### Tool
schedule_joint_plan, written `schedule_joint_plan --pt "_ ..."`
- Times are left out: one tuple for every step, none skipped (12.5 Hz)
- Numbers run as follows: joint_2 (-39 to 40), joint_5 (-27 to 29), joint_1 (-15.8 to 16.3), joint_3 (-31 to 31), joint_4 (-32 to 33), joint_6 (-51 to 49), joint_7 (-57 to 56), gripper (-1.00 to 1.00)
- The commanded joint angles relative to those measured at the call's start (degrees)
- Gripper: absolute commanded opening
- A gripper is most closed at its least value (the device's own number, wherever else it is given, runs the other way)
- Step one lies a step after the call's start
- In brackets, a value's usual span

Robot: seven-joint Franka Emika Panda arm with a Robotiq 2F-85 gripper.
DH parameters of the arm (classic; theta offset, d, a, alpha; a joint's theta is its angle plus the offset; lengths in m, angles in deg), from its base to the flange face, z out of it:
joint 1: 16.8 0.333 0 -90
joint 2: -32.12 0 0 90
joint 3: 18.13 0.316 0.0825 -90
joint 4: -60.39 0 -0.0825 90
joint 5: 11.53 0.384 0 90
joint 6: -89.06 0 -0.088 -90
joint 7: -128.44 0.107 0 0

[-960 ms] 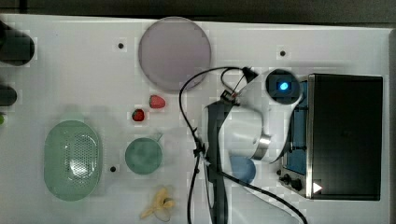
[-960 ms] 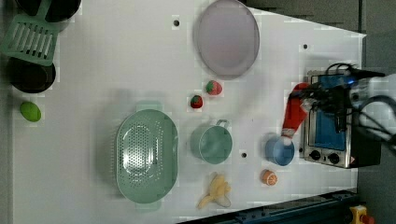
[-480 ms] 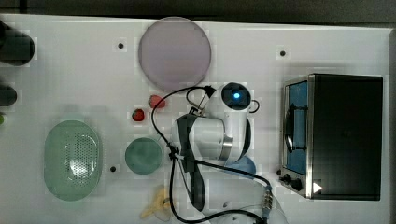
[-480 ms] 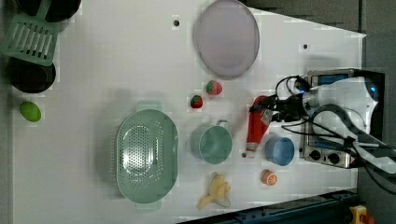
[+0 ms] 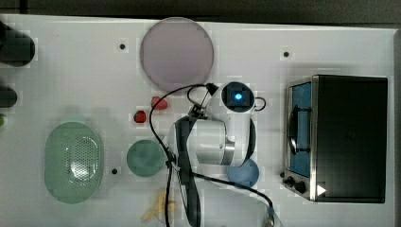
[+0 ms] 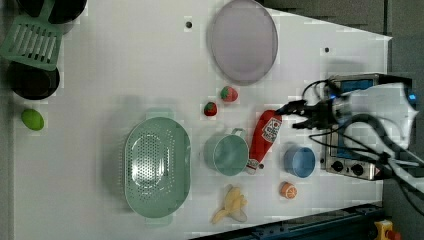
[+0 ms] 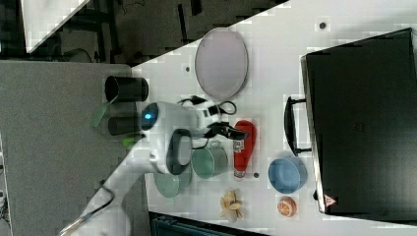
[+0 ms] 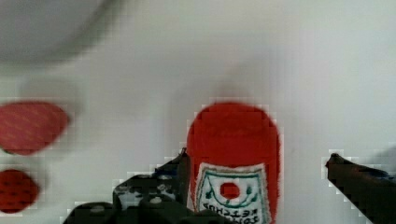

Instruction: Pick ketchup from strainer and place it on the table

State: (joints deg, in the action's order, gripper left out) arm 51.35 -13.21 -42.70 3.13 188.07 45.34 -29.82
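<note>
Ketchup (image 6: 266, 136) has come over from by the oven and now lies flat on the desk (image 6: 125, 75), between the green cup (image 6: 226, 154) and blue bowl (image 6: 299, 161), well away from the strainer (image 6: 157, 166). Hand (image 6: 296, 116) at its base has let go, fingers spread with one touching.

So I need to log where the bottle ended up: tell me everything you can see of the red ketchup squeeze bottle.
The red plastic ketchup squeeze bottle lies flat on the white tabletop, outside the pale green strainer. It has a white cap and a white-and-red label facing up. In the left view its cap end points down, close beside the round green cup, with the blue bowl on its other side. The open gripper straddles its base end; one finger looks near it or touching.
</note>
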Motion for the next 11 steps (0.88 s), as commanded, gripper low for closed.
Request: schedule_joint_plan --pt "-9.7 0.6 -0.2 0.1 -8.3 -7.2 5.2 1.0" --pt "-11.6 0.6 -0.2 0.1 -10.9 -11.9 7.7 1.0" --pt "-13.2 0.6 -0.2 0.1 -13.6 -16.5 10.1 1.0" --pt "-14.5 0.6 -0.2 0.1 -16.4 -20.5 12.3 1.0" --pt "-15.6 0.6 -0.2 0.1 -19.2 -23.3 14.4 1.0" --pt "-16.3 0.6 -0.2 0.1 -21.8 -25.7 16.4 1.0" --pt "-16.8 0.7 -0.1 0.2 -24.1 -28.7 18.2 1.0" --pt "-17.0 1.1 0.1 0.3 -26.2 -30.0 20.2 1.0" --pt "-17.0 1.2 0.1 0.6 -28.0 -31.6 22.0 1.0" --pt "-17.1 1.2 0.2 0.9 -29.3 -34.3 23.0 1.0" --pt "-17.1 1.2 0.2 1.2 -30.4 -36.6 23.0 1.0"
